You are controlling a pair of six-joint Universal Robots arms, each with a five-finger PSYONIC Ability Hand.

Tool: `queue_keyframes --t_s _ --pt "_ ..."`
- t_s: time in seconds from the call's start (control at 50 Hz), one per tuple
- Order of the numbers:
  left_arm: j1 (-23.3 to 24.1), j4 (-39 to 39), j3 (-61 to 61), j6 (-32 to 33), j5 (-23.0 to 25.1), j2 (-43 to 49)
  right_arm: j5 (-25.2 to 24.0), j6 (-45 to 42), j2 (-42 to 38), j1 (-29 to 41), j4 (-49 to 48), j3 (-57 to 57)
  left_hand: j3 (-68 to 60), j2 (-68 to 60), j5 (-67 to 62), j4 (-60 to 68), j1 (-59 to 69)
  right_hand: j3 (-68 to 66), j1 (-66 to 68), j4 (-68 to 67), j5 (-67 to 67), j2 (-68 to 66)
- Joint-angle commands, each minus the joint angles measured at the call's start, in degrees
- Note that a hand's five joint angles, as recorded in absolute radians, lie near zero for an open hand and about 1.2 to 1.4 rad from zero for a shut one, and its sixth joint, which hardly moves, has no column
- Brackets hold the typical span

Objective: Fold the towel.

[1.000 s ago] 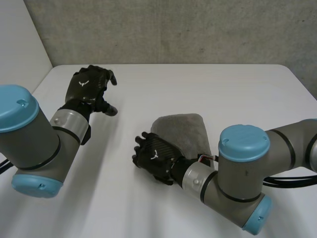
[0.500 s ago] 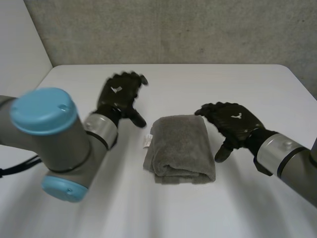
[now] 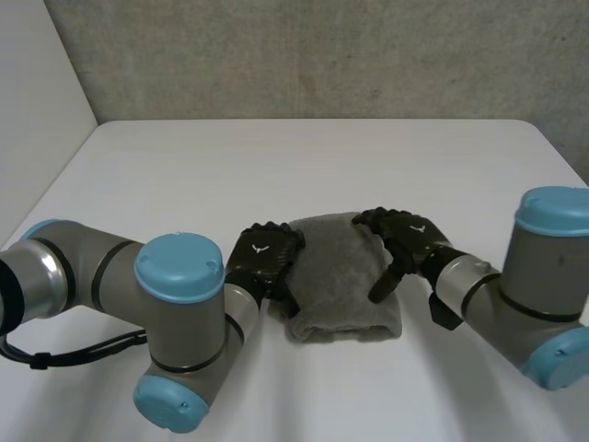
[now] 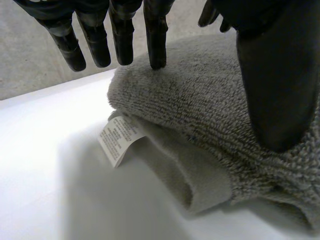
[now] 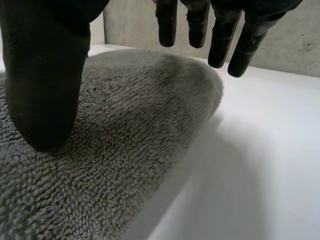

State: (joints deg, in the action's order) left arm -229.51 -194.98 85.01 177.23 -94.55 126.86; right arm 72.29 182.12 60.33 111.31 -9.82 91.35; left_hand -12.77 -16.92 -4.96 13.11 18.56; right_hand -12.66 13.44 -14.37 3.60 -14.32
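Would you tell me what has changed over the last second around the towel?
The left hand moved inward to the folded grey terry towel, and the right hand moved across from the towel's left side: the left hand now rests open on its left edge, the right hand open on its right edge. Nothing was grasped. The towel stayed folded in place on the white table.

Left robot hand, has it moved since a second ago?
Yes. The left robot hand has swung from the far left of the white table to the left edge of the folded grey terry towel.
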Motion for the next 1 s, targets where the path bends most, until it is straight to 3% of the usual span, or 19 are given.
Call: queue_keyframes --t_s 0.02,0.32,0.48,0.74,0.86,1.0 --pt "-1.5 -0.5 -0.2 0.3 -1.5 1.0 5.1 -0.9 -4.9 3.9 -0.1 -3.2 2.8 3.2 1.2 -3.1 -4.8 2.7 -3.4 4.4 -3.6 4.3" --pt "-1.6 -0.3 -0.3 0.4 -2.2 1.4 6.2 -5.0 -6.8 5.8 -1.0 -3.2 2.8 3.2 1.2 -3.1 -4.8 2.7 -3.4 4.4 -3.6 4.3" --pt "-1.6 0.3 -0.1 0.2 -2.3 -1.8 6.9 -5.0 0.8 5.5 -0.7 -2.5 2.8 3.2 1.2 -3.1 -4.8 2.7 -3.4 4.4 -3.6 4.3" --pt "-4.6 5.2 -2.0 0.1 -2.5 -15.0 17.9 -5.5 14.6 3.7 -0.5 -4.9 2.8 5.0 3.1 -3.1 -6.7 2.7 -3.4 4.4 -3.6 4.3" --pt "-7.6 11.0 -5.0 0.1 -3.5 -21.3 18.9 -5.7 17.5 3.0 0.4 -6.4 2.8 5.2 3.2 -3.1 -6.8 2.7 -3.4 4.4 -3.6 4.3" --pt "-9.5 16.1 -7.5 0.1 -3.7 -24.0 19.0 -5.7 19.2 1.9 8.0 -9.6 2.8 5.2 3.2 -3.1 -6.8 2.7 -3.4 4.4 -3.6 4.3"
